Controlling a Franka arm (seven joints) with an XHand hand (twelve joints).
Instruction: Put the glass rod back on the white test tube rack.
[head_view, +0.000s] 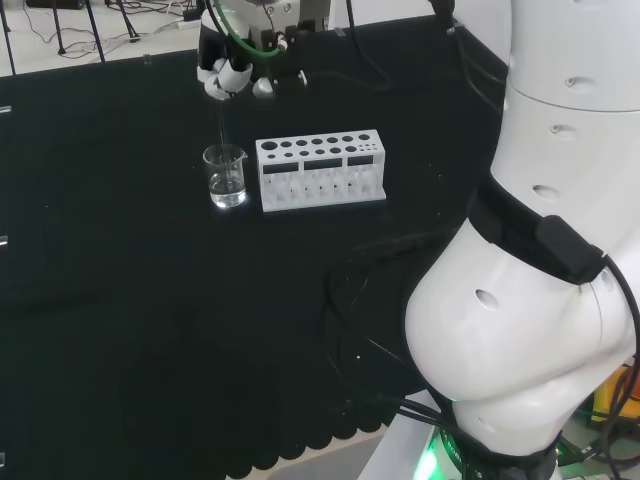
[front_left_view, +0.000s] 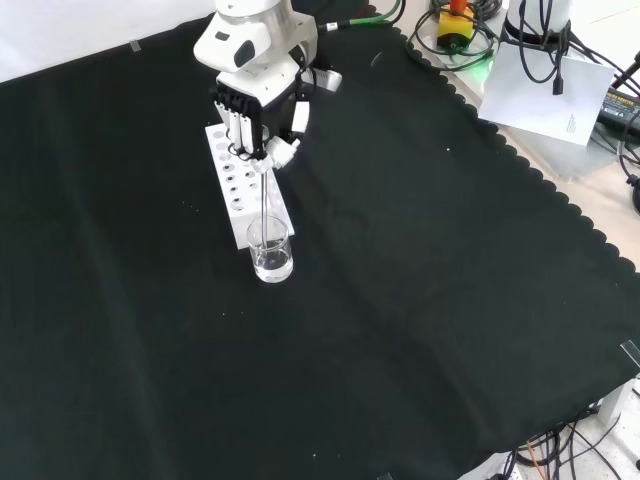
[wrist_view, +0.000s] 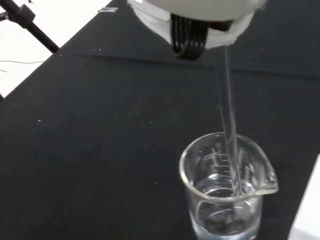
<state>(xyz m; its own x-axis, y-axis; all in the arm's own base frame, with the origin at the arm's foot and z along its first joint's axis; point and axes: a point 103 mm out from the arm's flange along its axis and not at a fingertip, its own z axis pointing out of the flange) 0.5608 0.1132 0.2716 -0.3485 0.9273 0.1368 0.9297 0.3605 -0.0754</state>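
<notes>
Hand (front_left_view: 262, 125) pinches the rod (front_left_view: 265, 200) — its tip in the beaker (front_left_view: 271, 252), beside the rack (front_left_view: 232, 170) on the worktop (front_left_view: 420, 260).

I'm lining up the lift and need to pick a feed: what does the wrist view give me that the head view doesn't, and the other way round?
Wrist view: the lower end of the glass rod dips into the clear liquid in the beaker, and the beaker's printed scale and pour spout are plain to see.

Head view: the white test tube rack with its rows of holes stands just right of the beaker, and the hand hangs above the beaker.

Both: the rod stands nearly upright in the beaker on the black cloth, held from above.
</notes>
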